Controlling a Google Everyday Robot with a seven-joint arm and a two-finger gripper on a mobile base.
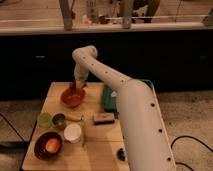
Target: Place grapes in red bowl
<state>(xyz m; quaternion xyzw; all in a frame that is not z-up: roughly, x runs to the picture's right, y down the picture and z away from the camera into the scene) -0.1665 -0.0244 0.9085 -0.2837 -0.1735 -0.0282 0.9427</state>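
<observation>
The red bowl (72, 97) sits at the back left of the wooden table (100, 145). My gripper (76, 89) hangs straight down from the white arm (107, 75), at the bowl's far rim and just above its inside. I cannot make out the grapes at the gripper or in the bowl. A small dark clump (121, 154) lies near the table's front edge beside the arm's base. I cannot tell whether it is the grapes.
A maroon-brown bowl (39, 149) with a pale orange fruit (52, 145) stands at the front left. A white cup (72, 133), a green cup (45, 119), a small tin (59, 120), a brown bar (103, 118) and a green tray (108, 97) are on the table.
</observation>
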